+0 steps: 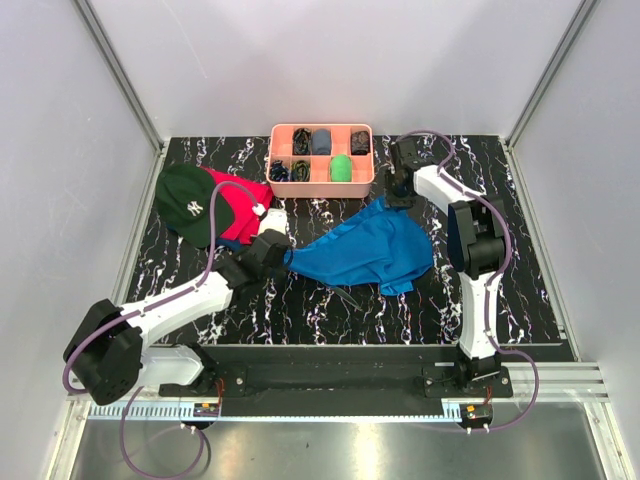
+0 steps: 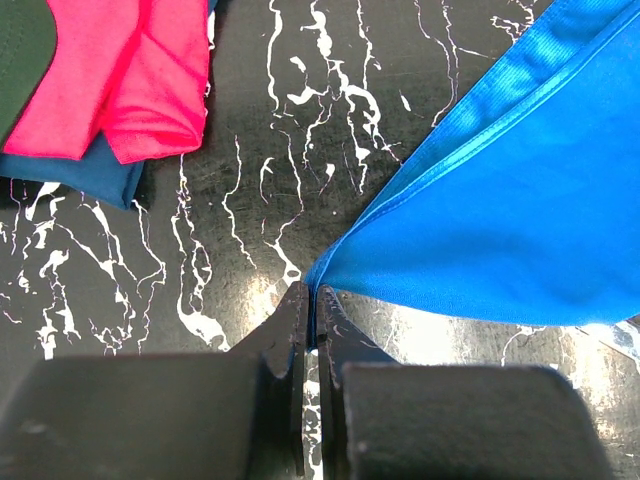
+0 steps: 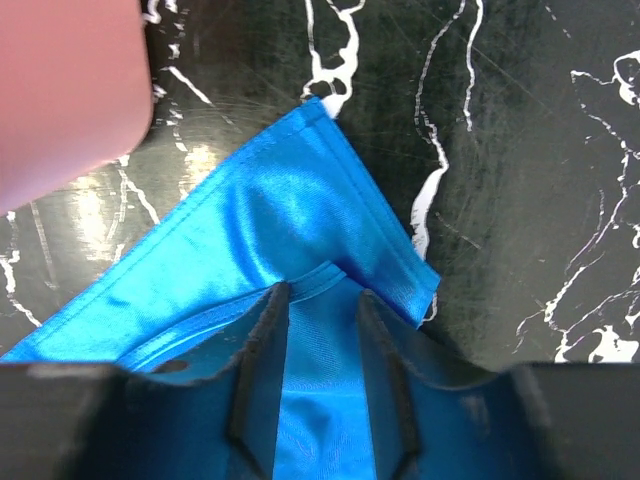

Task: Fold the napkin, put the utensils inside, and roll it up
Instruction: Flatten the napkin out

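Observation:
The bright blue napkin [image 1: 370, 255] lies stretched and wrinkled across the middle of the black marble table. My left gripper [image 1: 285, 255] is shut on its left corner, and in the left wrist view the cloth [image 2: 500, 200] is pinched between the jaws at my left gripper [image 2: 313, 295]. My right gripper [image 1: 398, 195] is at the napkin's far right corner. Its jaws stand apart over my right gripper [image 3: 320, 295], astride a hemmed fold of the napkin [image 3: 260, 220]. A thin dark stick [image 1: 350, 296], possibly the utensils, lies at the napkin's near edge.
A pink tray [image 1: 322, 185] with small items in its compartments stands at the back, and its corner [image 3: 60, 90] is close to my right gripper. A dark green cap [image 1: 188, 203] and a red cloth [image 1: 240, 205] lie at the left, near my left gripper.

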